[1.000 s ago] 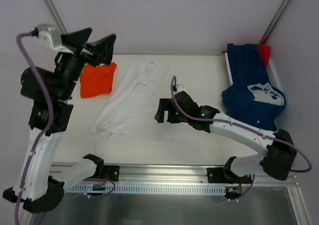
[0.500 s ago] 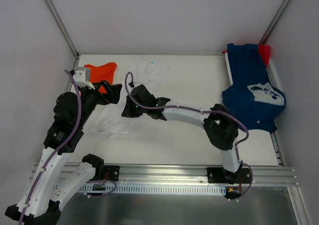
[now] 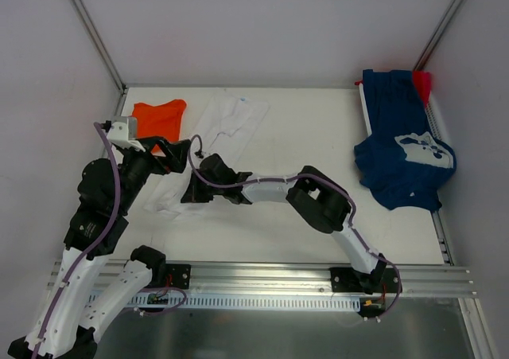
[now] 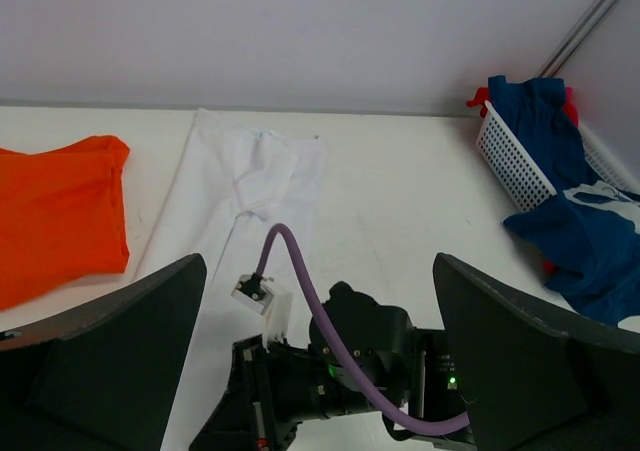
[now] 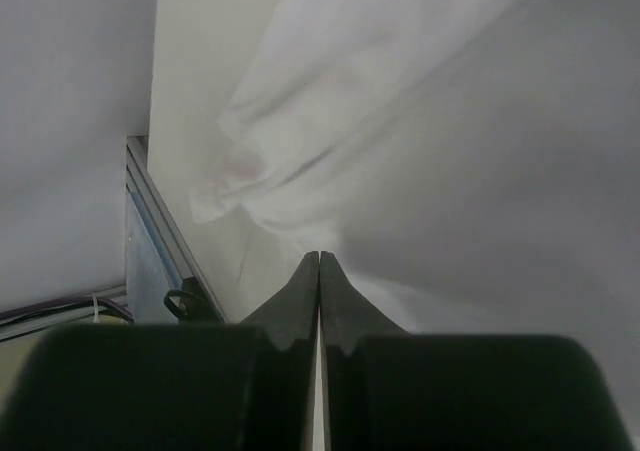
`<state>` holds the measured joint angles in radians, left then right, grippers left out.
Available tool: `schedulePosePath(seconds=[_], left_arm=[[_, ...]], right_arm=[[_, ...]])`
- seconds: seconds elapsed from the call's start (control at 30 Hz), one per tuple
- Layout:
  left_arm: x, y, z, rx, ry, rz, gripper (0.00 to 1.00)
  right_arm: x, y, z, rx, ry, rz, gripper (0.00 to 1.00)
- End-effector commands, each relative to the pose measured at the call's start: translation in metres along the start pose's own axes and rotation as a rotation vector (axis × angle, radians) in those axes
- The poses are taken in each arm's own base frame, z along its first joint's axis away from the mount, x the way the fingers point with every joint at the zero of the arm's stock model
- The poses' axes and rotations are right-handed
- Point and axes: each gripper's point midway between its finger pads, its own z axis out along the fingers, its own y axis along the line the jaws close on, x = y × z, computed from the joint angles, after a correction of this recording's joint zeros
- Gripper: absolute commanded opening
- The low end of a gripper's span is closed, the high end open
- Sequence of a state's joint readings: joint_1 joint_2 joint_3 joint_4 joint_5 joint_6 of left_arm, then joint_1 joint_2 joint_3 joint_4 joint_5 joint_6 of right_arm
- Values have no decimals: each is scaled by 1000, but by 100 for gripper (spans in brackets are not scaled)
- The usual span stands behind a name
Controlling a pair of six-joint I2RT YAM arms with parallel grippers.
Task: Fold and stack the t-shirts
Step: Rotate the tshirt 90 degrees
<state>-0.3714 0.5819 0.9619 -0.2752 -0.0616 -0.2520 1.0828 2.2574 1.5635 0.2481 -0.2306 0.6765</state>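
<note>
The pale surface (image 3: 318, 136) carries everything. Biggest piece on it is the white t-shirt (image 3: 231, 120), a long strip folded lengthwise and running from the far middle down toward the near left. The navy t-shirt (image 3: 406, 156) with white print is draped over the basket (image 4: 515, 161) at the far right, well apart. The orange t-shirt (image 3: 161, 114) lies neatly folded in the far-left corner, just beside the white one. A scrap of the red t-shirt (image 3: 422, 82) peeks out behind the navy.

And here's the move! A second ago the left arm was reared up high and the right sat mid-surface. Now both have swung in on the white strip's near end. The right hand (image 5: 319, 266) is down at the hem, fingers pressed together. I can't tell whether any cloth is caught between them. The left hand (image 3: 175, 152) hangs well above it, fingers wide apart, holding nothing. It looks like the next fold of the white shirt is about to start, and the stack hasn't begun.
</note>
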Motion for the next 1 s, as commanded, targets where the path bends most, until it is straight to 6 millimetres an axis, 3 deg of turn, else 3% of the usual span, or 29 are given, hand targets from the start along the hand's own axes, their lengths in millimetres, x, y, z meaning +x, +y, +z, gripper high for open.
schedulePosePath(seconds=[0.0, 0.03, 0.07, 0.13, 0.17, 0.33, 0.47, 0.57, 0.6, 0.67, 0.77, 0.8, 0.97], left_arm=[[-1, -4, -2, 25, -10, -11, 99], [0, -5, -3, 26, -8, -16, 99], [1, -5, -3, 27, -6, -16, 99], [3, -7, -2, 33, 1, -23, 99], [3, -8, -2, 37, 4, -24, 99], [6, -10, 1, 47, 18, -39, 99], [11, -11, 4, 53, 36, -46, 99], [13, -12, 5, 57, 43, -51, 99], [13, -13, 5, 60, 45, -51, 99], [15, -13, 6, 59, 48, -55, 99], [20, -12, 8, 55, 65, -64, 99], [21, -12, 9, 55, 68, -65, 99], [26, -13, 13, 56, 86, -69, 99]], right_arm=[[5, -14, -6, -77, -23, 70, 0], [2, -12, -10, -111, -48, 70, 0], [16, -36, -14, -74, -31, 93, 1], [18, -44, -21, -83, -53, 104, 0], [32, -63, -26, -48, -34, 115, 0], [57, -94, -49, -3, -38, 127, 0], [73, -108, -71, 19, -40, 145, 0], [76, -105, -90, 8, -72, 153, 0], [86, -116, -98, 38, -66, 158, 0], [92, -120, -110, 55, -72, 150, 0], [103, -139, -135, 162, -80, 127, 0], [103, -137, -146, 174, -91, 109, 0], [106, -163, -182, 361, -116, 31, 0]])
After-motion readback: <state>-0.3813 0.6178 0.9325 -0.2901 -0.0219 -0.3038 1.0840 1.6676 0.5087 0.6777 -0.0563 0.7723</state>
